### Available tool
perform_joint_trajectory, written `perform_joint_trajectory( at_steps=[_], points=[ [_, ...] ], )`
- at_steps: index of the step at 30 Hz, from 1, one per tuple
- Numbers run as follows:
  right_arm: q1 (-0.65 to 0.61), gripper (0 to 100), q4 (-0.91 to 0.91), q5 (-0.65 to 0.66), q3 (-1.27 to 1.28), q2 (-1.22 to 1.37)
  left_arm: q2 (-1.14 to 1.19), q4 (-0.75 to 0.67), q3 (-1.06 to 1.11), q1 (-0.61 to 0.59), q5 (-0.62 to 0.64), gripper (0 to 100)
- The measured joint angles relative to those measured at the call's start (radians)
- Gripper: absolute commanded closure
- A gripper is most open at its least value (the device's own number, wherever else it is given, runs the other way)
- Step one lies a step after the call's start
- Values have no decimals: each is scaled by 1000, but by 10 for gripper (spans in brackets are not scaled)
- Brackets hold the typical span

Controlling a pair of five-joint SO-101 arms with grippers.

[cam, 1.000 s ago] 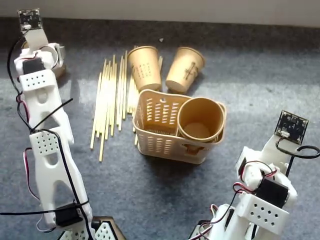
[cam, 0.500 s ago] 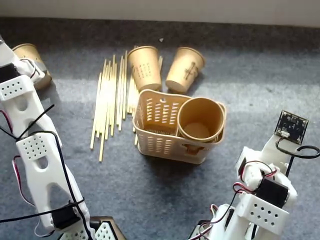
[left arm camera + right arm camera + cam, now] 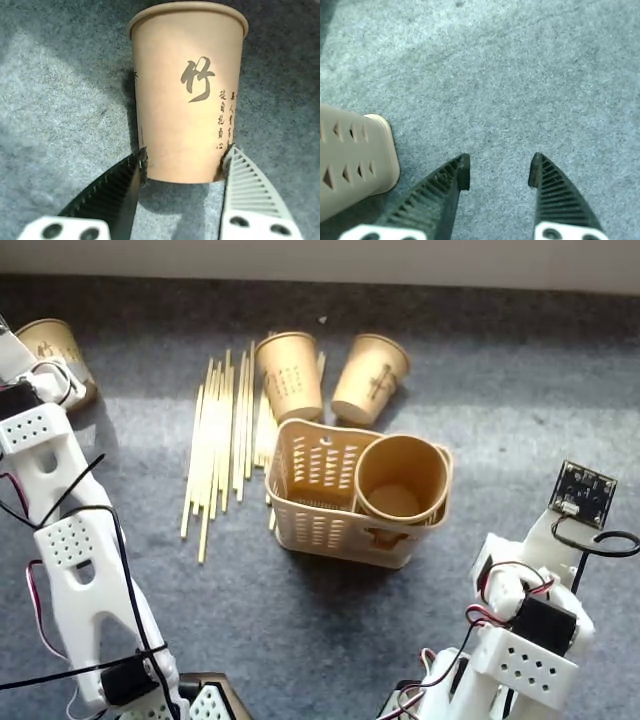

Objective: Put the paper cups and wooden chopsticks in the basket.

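Tan paper cup (image 3: 187, 95) is clamped at its base by left gripper (image 3: 182, 162), far left on carpet. Second cup (image 3: 400, 480) is seen upright in basket (image 3: 310, 525); two more cups (image 3: 290, 375) (image 3: 370, 378) & chopsticks (image 3: 215, 440) are seen lying beside it. Right gripper (image 3: 499, 172) is held apart nr basket, gripping nothing.

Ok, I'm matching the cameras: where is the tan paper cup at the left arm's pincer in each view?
High view: tan paper cup at the far left edge, past the wooden chopsticks.
Left wrist view: centre, base held in the left pincer.
Right wrist view: faces grey carpet beside the beige plastic basket instead.
Shared landmark: the carpet.
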Motion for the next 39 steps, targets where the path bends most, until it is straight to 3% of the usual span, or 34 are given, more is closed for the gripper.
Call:
perform_joint_trajectory(
  at_steps=[3,7,17,30,35,39],
  points=[
    [0,796,0,0,0,0,3,0,0,0,-28,998],
    [0,796,0,0,0,0,0,12,-2,2,-132,995],
    [2,796,-2,0,-2,0,3,396,0,-31,-235,995],
    [-3,796,0,0,0,0,-14,431,0,-158,-311,995],
    [-3,796,0,0,0,0,-137,439,15,-169,-293,995],
    [-3,796,0,0,0,0,-311,339,17,-181,-258,983]
  ],
)
